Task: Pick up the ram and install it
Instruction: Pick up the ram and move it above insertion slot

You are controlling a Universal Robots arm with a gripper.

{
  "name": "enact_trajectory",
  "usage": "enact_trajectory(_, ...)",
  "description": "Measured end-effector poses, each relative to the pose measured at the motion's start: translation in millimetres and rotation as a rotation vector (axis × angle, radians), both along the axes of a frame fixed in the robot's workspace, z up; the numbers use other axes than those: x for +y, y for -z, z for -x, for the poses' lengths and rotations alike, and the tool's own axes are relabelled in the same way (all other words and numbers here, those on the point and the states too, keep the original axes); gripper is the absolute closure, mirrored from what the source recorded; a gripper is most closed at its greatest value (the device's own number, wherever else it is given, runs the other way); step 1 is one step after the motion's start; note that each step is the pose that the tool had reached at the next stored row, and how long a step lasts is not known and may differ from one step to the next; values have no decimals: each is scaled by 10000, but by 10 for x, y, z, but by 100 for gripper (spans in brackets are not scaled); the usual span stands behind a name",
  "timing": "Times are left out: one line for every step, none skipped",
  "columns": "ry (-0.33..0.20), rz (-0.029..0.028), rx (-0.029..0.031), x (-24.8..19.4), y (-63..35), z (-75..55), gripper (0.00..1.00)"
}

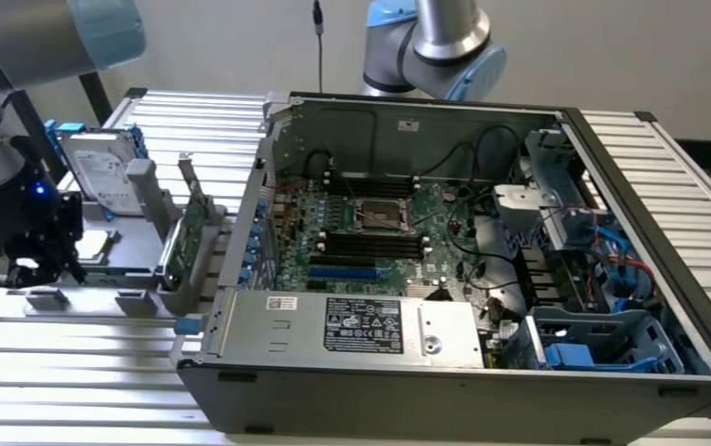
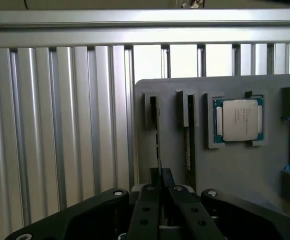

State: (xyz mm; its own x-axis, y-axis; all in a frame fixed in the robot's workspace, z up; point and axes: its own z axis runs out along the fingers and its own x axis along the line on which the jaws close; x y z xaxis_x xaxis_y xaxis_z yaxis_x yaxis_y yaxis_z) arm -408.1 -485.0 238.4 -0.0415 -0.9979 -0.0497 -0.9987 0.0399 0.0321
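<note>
The ram [image 2: 158,142] shows edge-on as a thin dark stick standing in a slot of the grey holder plate [image 2: 225,170]. My gripper [image 2: 160,202] is shut on its near end, a black finger [image 2: 147,210] pressed against each side. A second thin stick [image 2: 187,145] stands in the neighbouring slot. In the exterior view my gripper [image 1: 35,265] hangs low over the grey parts holder [image 1: 132,246] at that view's left, well apart from the open computer case [image 1: 454,381]. The motherboard's black memory slots [image 1: 374,246] lie beside the processor socket [image 1: 383,216].
A processor chip [image 2: 240,120] sits in a recess of the holder plate. A silver hard drive [image 1: 92,172] and a green expansion card [image 1: 181,243] stand upright in the holder. A power supply [image 1: 343,325] and a drive cage fill the case's front. A second arm [image 1: 436,46] stands behind the case.
</note>
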Motion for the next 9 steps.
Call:
enact_trajectory(-3, -1, -1, 0, -46, 0, 87)
enact_trajectory(-5, 1, 0, 0, -91, 0, 87)
enact_trajectory(-8, 0, 0, 0, -137, 0, 87)
enact_trajectory(-13, -1, -1, 0, -184, 0, 87)
enact_trajectory(-16, 0, 0, 0, -228, 0, 87)
enact_trajectory(-20, -1, -1, 0, -273, 0, 87)
enact_trajectory(-23, -1, -1, 0, -318, 0, 87)
enact_trajectory(-28, -2, 0, 0, -364, 0, 87)
enact_trajectory(-32, -4, 0, 0, -409, 0, 87)
